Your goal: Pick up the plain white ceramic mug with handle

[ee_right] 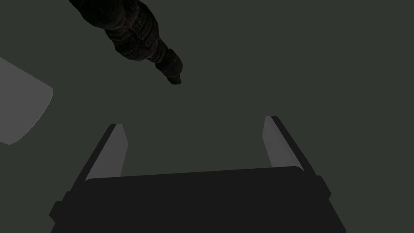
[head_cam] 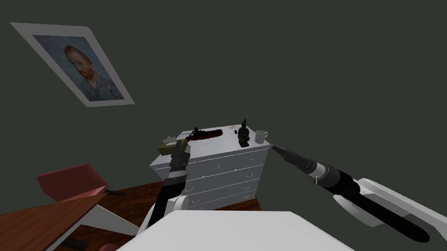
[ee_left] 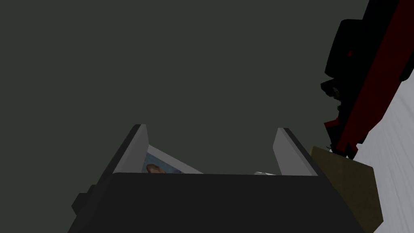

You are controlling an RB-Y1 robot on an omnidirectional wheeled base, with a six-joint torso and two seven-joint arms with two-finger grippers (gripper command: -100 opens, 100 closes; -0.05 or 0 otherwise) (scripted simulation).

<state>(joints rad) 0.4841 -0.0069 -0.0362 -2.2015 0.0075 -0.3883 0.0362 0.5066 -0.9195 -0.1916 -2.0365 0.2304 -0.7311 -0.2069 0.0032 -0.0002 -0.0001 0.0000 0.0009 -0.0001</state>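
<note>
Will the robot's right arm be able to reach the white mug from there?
Probably yes. The open right gripper hangs close to the mug at the dresser corner, with nothing between them. The dark figurine stands on the mug's other side.

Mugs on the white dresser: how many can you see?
1. The white mug stands near the right end of the dresser, beside a dark figurine. More may be hidden.
</note>
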